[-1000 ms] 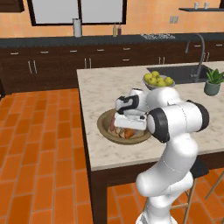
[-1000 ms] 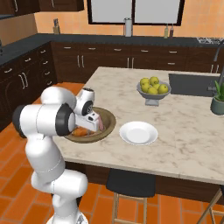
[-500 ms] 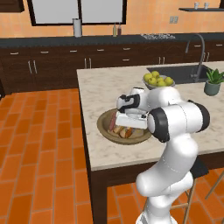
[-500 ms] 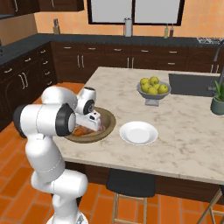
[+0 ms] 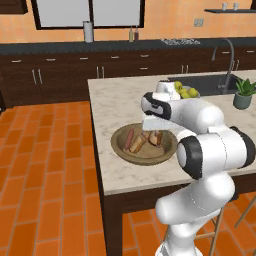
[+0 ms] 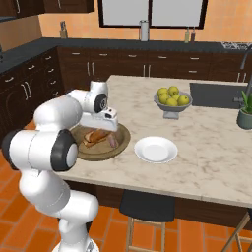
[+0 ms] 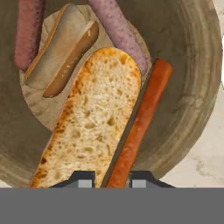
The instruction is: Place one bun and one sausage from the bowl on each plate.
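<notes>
Tan-brown, the wooden bowl [image 6: 101, 142] is seen near the island counter's [image 6: 206, 147] edge, the white plate [image 6: 156, 149] just beside it. Directly above the bowl, the gripper [image 7: 113, 180] is held with tips slightly apart, an orange sausage [image 7: 140, 123] between them, beside a cut bun [image 7: 89, 122].

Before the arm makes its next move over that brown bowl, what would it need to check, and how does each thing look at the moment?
1. Gripper above the bowl: ok.
2. Bread slice and orange sausage lie under the fingertips: ok.
3. Fingers around one item alone: cannot tell; both lie side by side, touching.
4. Jaws open or shut: open.
5. White plate bare, beside the bowl: ok.
6. Second plate located: cannot tell.
</notes>
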Available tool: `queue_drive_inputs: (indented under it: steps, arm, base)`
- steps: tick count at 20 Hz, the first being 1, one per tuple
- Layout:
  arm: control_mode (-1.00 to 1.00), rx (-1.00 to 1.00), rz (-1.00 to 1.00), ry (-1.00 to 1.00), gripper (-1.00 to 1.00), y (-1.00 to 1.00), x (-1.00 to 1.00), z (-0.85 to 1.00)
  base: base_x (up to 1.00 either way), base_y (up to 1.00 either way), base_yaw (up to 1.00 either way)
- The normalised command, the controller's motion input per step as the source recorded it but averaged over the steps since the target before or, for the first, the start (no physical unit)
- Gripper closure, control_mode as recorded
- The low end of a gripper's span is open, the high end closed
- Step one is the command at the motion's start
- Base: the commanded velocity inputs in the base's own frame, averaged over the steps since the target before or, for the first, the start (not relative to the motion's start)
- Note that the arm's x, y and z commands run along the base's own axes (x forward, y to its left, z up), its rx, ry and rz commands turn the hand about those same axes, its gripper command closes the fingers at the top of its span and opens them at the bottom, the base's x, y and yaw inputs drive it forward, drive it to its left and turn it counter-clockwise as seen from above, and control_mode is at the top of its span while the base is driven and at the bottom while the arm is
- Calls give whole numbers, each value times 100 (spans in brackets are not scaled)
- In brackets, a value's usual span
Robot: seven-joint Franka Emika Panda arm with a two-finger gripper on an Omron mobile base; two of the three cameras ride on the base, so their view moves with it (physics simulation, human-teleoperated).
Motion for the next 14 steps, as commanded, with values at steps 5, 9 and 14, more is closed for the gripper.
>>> queue_drive_inputs:
  steps: [5,9,14]
  arm:
    - [-100,-2,17,-18,100,-100,4,40]
    - [-100,0,18,-7,100,-100,24,17]
    - [-100,4,23,-3,100,-100,44,-7]
  base:
    - [0,0,0]
    - [0,0,0]
    - [0,0,0]
